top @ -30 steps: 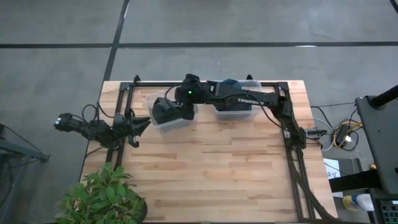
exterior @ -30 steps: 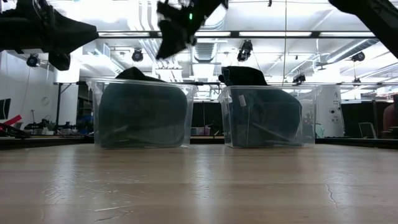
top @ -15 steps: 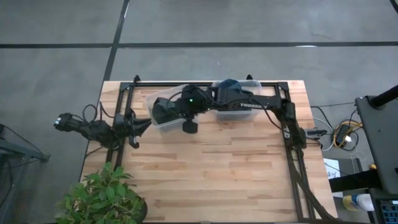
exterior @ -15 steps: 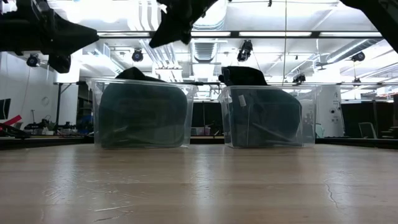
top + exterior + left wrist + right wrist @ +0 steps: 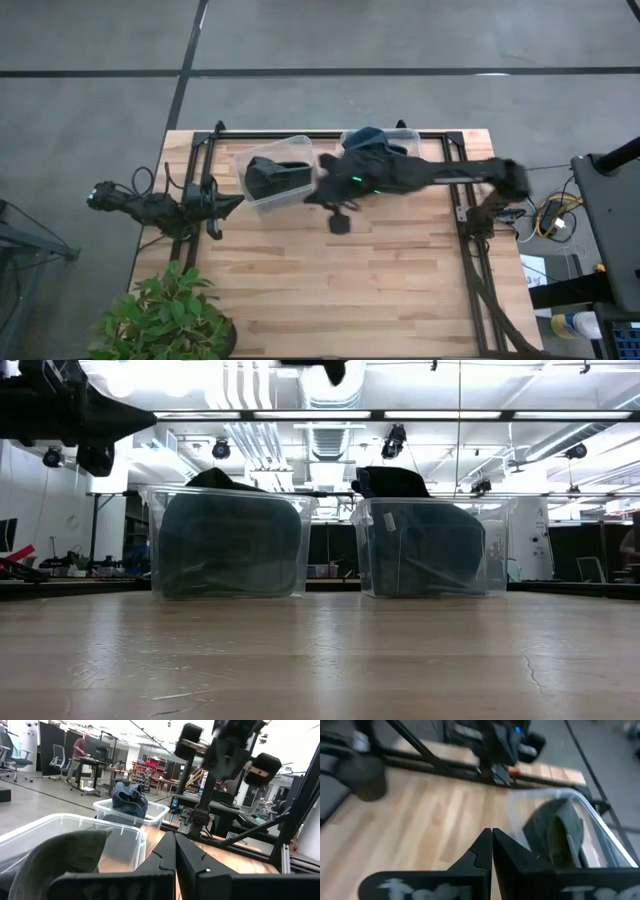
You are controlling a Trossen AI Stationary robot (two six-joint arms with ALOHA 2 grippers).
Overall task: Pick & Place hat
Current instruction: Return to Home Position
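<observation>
Overhead, found gray cap [image 5: 272,180] in left bin [image 5: 262,200] and blue cap [image 5: 370,135] in right bin [image 5: 408,133], the latter largely masked by right arm [image 5: 430,178]. Confirmed right gripper [image 5: 491,832] clenched empty near left bin, left gripper [image 5: 174,837] likewise closed, empty, at table's [image 5: 350,290] left edge. Counted one cap through each bin's walls.

Bright ceiling lights [image 5: 270,415], low view backlit w/ glare

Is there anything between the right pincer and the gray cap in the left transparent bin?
Nothing visible does. The right pincer, shut, hangs above the table beside the left bin, higher than its rim. The gray cap lies inside, sticking up above the rim.
</observation>
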